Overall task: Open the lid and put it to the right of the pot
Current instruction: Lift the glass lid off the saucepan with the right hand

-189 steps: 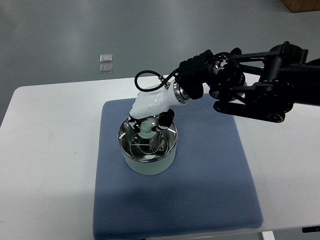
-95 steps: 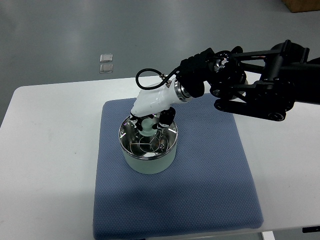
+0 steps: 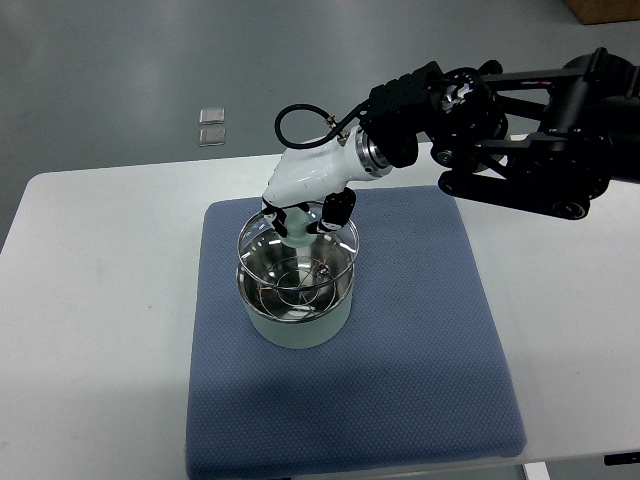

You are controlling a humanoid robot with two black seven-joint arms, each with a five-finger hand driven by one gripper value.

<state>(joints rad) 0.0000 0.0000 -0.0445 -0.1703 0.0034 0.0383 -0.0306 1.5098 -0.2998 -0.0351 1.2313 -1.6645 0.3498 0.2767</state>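
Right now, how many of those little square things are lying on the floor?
2. Both lie on the grey floor beyond the table's far edge, side by side: the farther square and the nearer square. More could be out of view.

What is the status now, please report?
Right hand shut on lid knob, fingers curled. Lid lifted clear above pot, not yet moved right. Blue mat right of pot free. Left hand not visible.

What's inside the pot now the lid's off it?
Through the clear glass lid, held just above the pot by the right hand, only a wire rack, the shiny steel interior and reflections show. No other contents are apparent, though glare and the lid obscure part of the bottom.
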